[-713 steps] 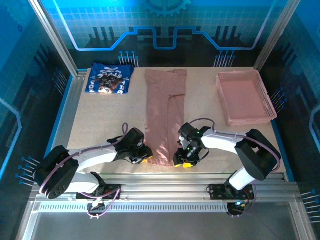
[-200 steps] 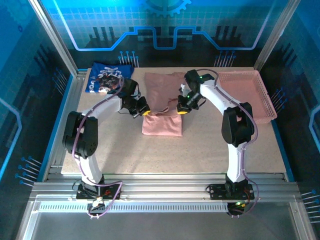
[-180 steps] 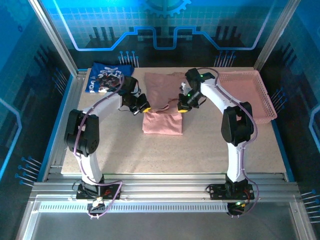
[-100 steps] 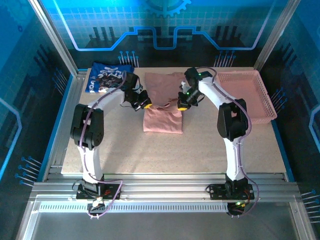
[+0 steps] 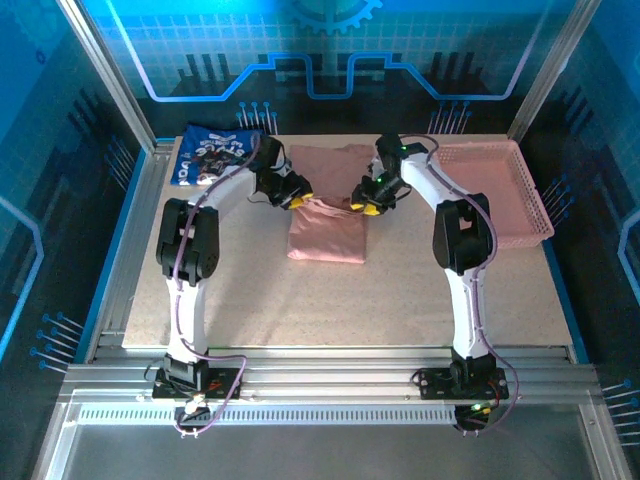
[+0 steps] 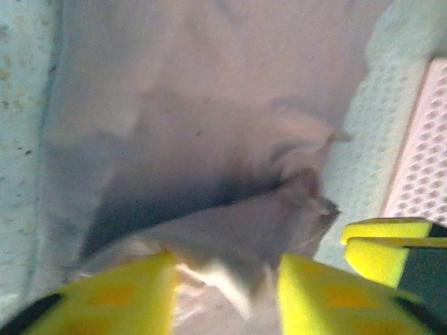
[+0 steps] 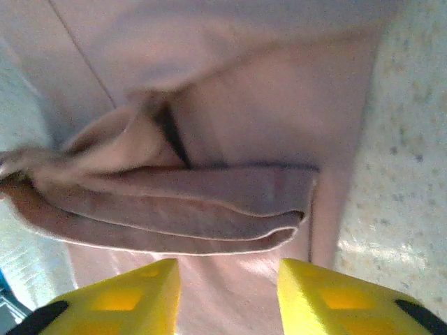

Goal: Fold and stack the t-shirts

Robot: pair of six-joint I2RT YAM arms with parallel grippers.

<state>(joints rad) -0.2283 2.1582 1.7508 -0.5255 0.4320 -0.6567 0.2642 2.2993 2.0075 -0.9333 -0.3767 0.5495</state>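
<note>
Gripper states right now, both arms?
Left gripper: open, fingers apart over the pink t-shirt.
Right gripper: open, above the same shirt.

Pink t-shirt (image 5: 326,235) is soft matt cloth, table (image 5: 400,300) speckled and grainy, basket (image 5: 510,195) plastic lattice

We are looking at a robotics lab cell. A left arm (image 5: 183,248) and a right arm (image 5: 460,235) are bolted to an aluminium rail (image 5: 330,382) at the near edge of a speckled table (image 5: 260,300). Aluminium posts (image 5: 104,70) frame the cell. Around it stand blue-lit panels (image 5: 330,40) printed with a grid, circuit lines and a gear, so it looks more like a demo booth than a home.
</note>
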